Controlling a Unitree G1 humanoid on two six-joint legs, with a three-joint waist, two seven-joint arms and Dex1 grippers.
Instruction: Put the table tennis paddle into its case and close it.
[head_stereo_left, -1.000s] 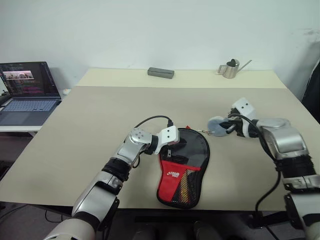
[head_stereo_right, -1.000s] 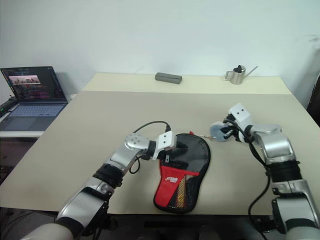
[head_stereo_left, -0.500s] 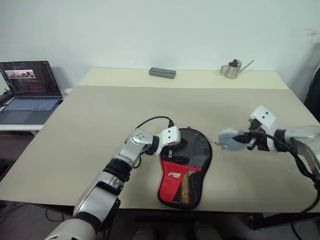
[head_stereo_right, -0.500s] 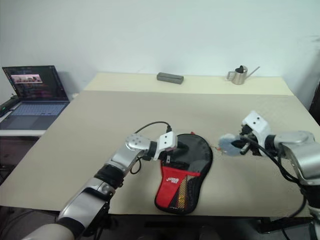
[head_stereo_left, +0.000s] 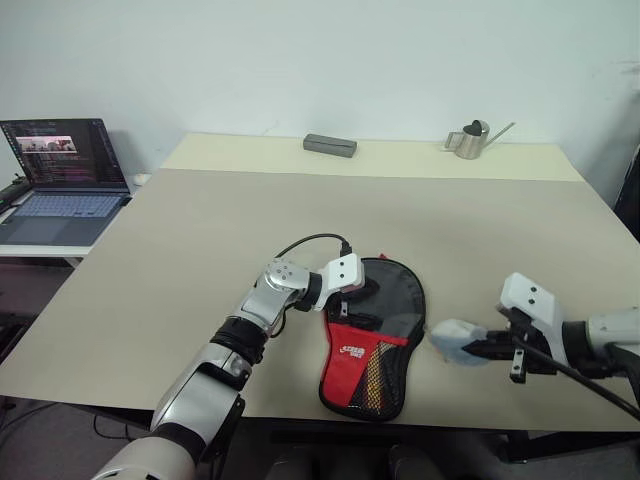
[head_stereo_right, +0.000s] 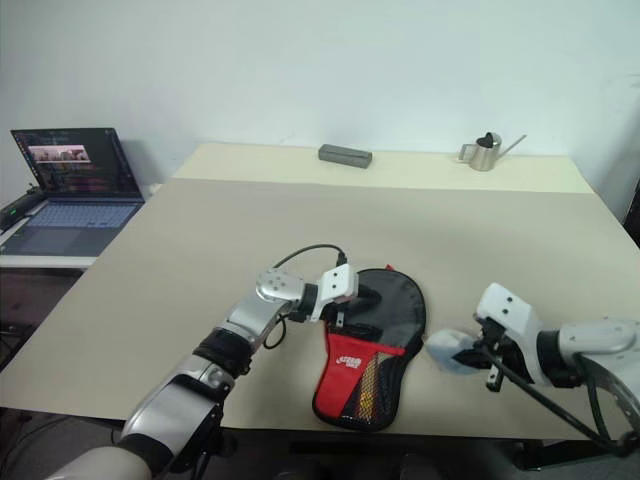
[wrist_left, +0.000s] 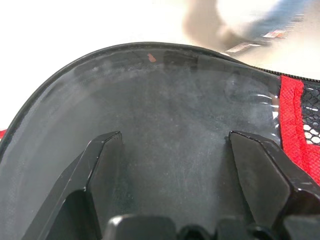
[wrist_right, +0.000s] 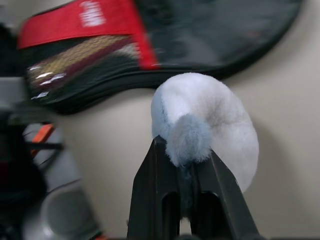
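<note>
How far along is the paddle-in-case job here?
Not done yet: the case lies flat and seems to hold the paddle. In hand: the left hand, open, steadies the case; the right hand is shut on a fluffy white-grey puff by its rim, likely the zip pull. Left: the zip, state unclear.

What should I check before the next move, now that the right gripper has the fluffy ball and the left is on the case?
1. Left gripper open, its fingers resting on the case: ok.
2. Right gripper shut on the white-grey fluffy ball: ok.
3. Ball off the table, beside the case: ok.
4. Case lying flat near the table's front edge: ok.
5. Paddle inside the case: cannot tell.
6. Zipper fully closed: cannot tell.
</note>
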